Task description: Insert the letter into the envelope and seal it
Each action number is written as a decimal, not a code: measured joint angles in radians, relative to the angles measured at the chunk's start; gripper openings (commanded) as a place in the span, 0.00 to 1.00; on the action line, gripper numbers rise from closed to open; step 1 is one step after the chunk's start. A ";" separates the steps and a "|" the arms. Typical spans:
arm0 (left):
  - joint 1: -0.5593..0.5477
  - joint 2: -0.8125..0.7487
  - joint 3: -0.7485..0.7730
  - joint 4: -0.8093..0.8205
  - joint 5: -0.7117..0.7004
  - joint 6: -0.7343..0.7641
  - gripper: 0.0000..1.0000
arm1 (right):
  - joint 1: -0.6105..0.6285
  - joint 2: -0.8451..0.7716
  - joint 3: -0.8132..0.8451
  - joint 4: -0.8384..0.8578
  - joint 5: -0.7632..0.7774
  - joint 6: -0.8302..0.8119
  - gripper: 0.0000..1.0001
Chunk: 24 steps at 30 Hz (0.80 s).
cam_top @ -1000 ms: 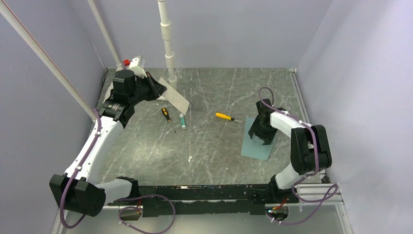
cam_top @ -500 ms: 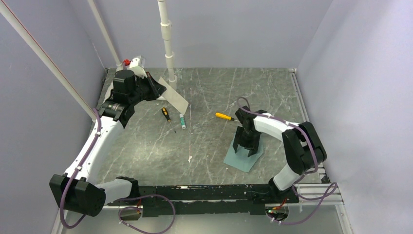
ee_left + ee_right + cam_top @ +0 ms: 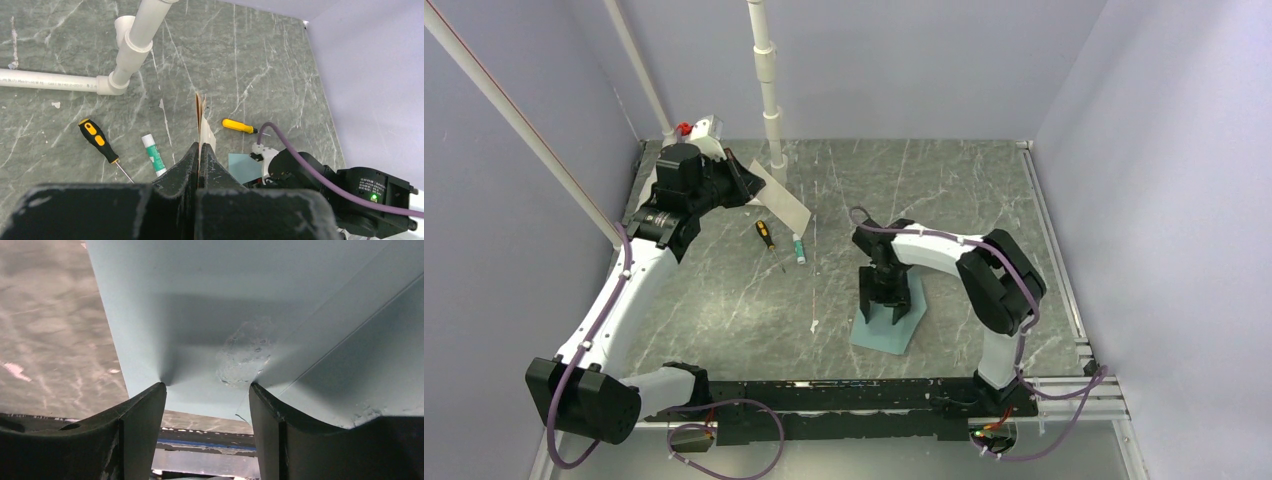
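The teal envelope (image 3: 882, 336) lies flat on the table near the front middle. My right gripper (image 3: 891, 302) stands over it, open, with both fingertips pressed down on the paper. In the right wrist view the envelope (image 3: 225, 300) fills the frame above the spread fingers (image 3: 142, 410), and a flap edge runs across its right part. My left gripper (image 3: 749, 186) is at the back left, shut on the letter (image 3: 786, 201), a pale sheet held off the table. In the left wrist view the letter (image 3: 202, 117) stands edge-on out of the shut gripper (image 3: 199, 150).
A black-and-yellow screwdriver (image 3: 765, 233) and a green glue stick (image 3: 799, 248) lie near the letter. A yellow screwdriver (image 3: 239, 126) lies behind the right arm. A white pipe (image 3: 769, 90) rises at the back. A red plug (image 3: 684, 128) sits on the left arm's wrist camera.
My right gripper has slid the envelope left and toward the front, from the right side to the front middle. The left arm and the letter have not moved.
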 measured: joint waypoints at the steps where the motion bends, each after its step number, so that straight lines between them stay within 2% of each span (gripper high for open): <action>1: 0.000 0.000 0.000 0.000 0.000 0.000 0.03 | 0.013 0.008 0.013 0.006 -0.011 -0.009 0.65; 9: 0.000 -0.013 0.000 -0.001 0.001 0.002 0.02 | 0.049 0.048 0.113 0.150 -0.055 -0.107 0.64; 13: 0.000 -0.022 0.000 -0.001 0.012 0.009 0.02 | 0.046 0.045 0.185 0.181 -0.029 -0.151 0.68; 18: 0.000 -0.026 0.000 0.001 0.089 0.047 0.02 | 0.033 -0.117 0.220 0.178 -0.053 -0.216 0.72; 21: 0.001 -0.030 0.001 0.001 0.161 0.094 0.02 | 0.002 -0.248 0.246 0.200 -0.121 -0.278 0.75; 24: 0.002 -0.031 0.019 -0.007 0.263 0.159 0.03 | -0.045 -0.371 0.253 0.266 -0.229 -0.358 0.82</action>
